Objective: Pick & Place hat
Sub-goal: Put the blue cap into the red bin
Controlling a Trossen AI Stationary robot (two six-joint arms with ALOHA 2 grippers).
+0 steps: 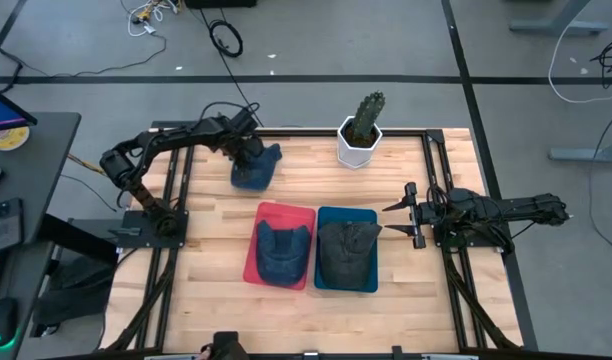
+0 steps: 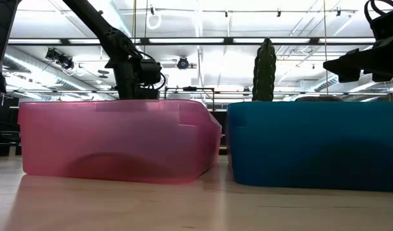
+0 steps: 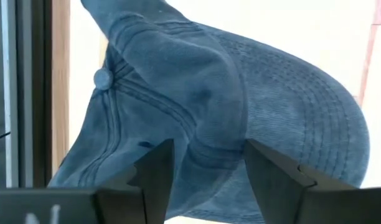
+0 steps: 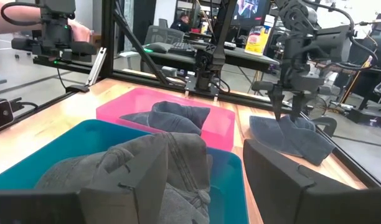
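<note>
A blue denim hat [image 1: 256, 172] lies on the wooden table near its far left corner, brim flat on the wood. My left gripper [image 1: 248, 152] stands over it pointing down and is open. In the left wrist view its fingers [image 3: 154, 177] flank a raised fold of the hat's crown [image 3: 206, 134]. The right wrist view shows the same left gripper [image 4: 287, 112] down at the hat [image 4: 290, 137]. My right gripper [image 1: 391, 212] waits open at the table's right side, beside the blue bin. My left gripper comes at the hat from above, pointing down, with its open fingers on either side of a fold of the crown [image 3: 203, 146]. I cannot tell whether they touch the cloth. The hat lies on the table.
A pink bin [image 1: 261, 212] holds another blue hat [image 1: 281, 250]. The blue bin [image 1: 346, 212] beside it holds a dark grey hat [image 1: 348, 255]. A cactus in a white pot [image 1: 360, 135] stands at the far edge, right of the hat. Black rails frame the table.
</note>
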